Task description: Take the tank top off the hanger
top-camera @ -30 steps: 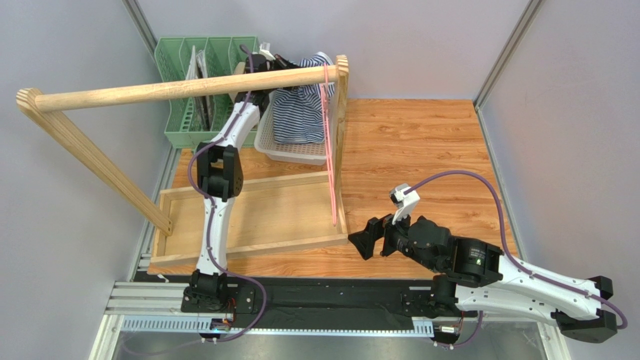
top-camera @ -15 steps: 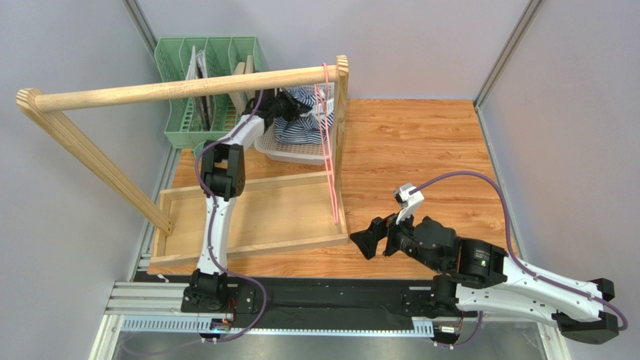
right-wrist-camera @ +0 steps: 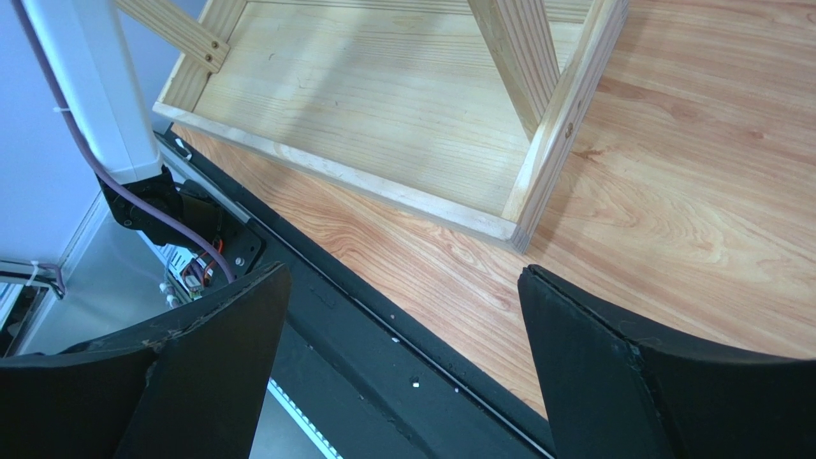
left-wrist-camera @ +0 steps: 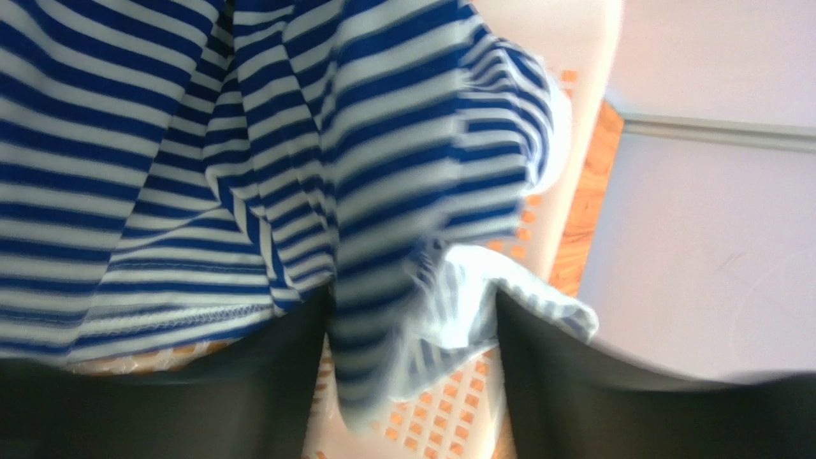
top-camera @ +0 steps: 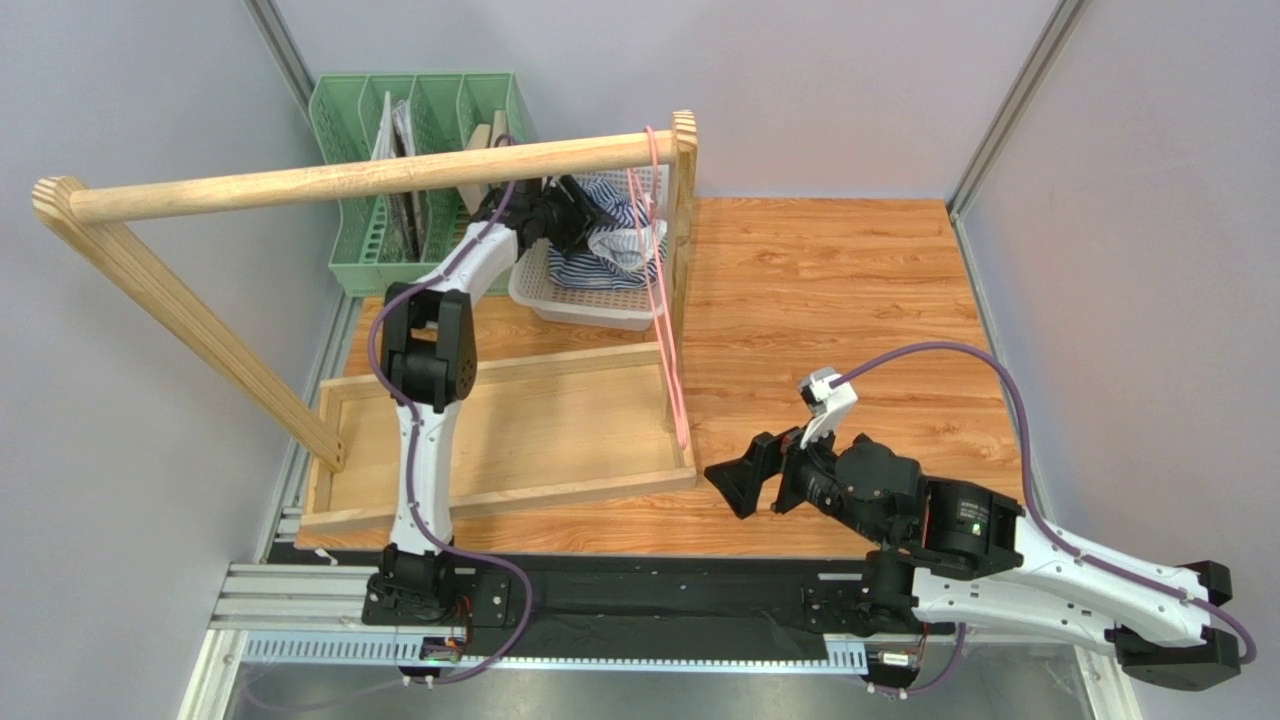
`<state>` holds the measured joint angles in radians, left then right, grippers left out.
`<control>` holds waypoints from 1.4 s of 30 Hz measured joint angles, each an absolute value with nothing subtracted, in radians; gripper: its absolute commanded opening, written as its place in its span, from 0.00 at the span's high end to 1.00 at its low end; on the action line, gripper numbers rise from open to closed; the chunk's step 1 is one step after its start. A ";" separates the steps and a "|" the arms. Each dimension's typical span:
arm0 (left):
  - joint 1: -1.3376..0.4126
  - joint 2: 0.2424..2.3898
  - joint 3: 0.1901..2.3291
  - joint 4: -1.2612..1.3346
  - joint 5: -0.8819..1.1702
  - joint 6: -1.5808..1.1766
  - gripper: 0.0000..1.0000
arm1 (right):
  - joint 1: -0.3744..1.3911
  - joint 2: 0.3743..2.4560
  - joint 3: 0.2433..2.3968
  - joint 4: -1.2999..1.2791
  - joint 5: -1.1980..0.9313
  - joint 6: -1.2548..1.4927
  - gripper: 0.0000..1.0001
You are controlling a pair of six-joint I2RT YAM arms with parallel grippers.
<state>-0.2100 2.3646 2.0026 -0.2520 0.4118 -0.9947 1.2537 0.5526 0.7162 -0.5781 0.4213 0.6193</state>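
Wood-grain table top runs out to grey walls, and nothing on it carries a brand or writing that I can read. My left gripper reaches past the wooden rail with its jaws partly apart. A fold of the tank top hangs loose between my fingers. I judge it is not pinched, though the wrist view is blurred. The top lies bunched just ahead of and below those jaws, over the white basket. The hanger hangs from the rail just to their right, bare along most of its length; whether a strap clings near its hook I cannot tell. I take this for the letting-go step. Next I should back the left jaws straight off without snagging cloth. My right gripper hovers wide open and empty, well apart, with a corner of the wooden tray ahead of it.
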 measured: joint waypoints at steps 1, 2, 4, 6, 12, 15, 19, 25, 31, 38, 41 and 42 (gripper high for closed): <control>-0.209 2.336 1.984 -0.263 0.404 -0.986 0.23 | 1.253 0.553 0.717 -0.586 0.422 0.626 0.04; -0.208 2.311 1.967 -0.268 0.400 -0.981 0.23 | 1.253 0.553 0.717 -0.589 0.423 0.633 0.04; -0.205 2.244 1.908 -0.273 0.388 -0.979 0.23 | 1.253 0.553 0.718 -0.593 0.426 0.648 0.04; -0.200 2.173 1.840 -0.265 0.387 -0.978 0.23 | 1.254 0.553 0.718 -0.593 0.429 0.662 0.04; -0.189 1.978 1.598 -0.229 0.395 -0.986 0.23 | 1.253 0.549 0.718 -0.595 0.445 0.725 0.04; -0.187 1.872 1.442 -0.207 0.403 -0.994 0.23 | 1.253 0.540 0.717 -0.596 0.452 0.764 0.04; -0.196 1.701 1.237 -0.180 0.419 -1.003 0.23 | 1.253 0.538 0.704 -0.590 0.463 0.800 0.04; -0.290 1.374 0.989 -0.138 0.420 -0.987 0.23 | 1.253 0.527 0.614 -0.551 0.475 0.849 0.04; -0.449 0.893 0.685 -0.115 0.408 -0.952 0.24 | 1.253 0.427 0.457 -0.416 0.501 0.894 0.06; -0.484 0.280 0.450 -0.212 0.424 -0.932 0.21 | 1.253 0.093 0.076 -0.207 0.501 0.966 0.08; -0.485 0.041 0.397 -0.271 0.451 -0.934 0.20 | 1.251 0.022 0.053 -0.127 0.498 1.003 0.07; -0.485 0.004 0.383 -0.272 0.464 -0.937 0.21 | 1.251 0.019 0.053 -0.098 0.505 1.015 0.07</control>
<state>-0.4850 0.0044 0.3832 -0.2722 0.4644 -0.9375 1.2507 0.0185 0.0532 -0.0982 0.5053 1.0149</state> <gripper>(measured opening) 0.798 0.921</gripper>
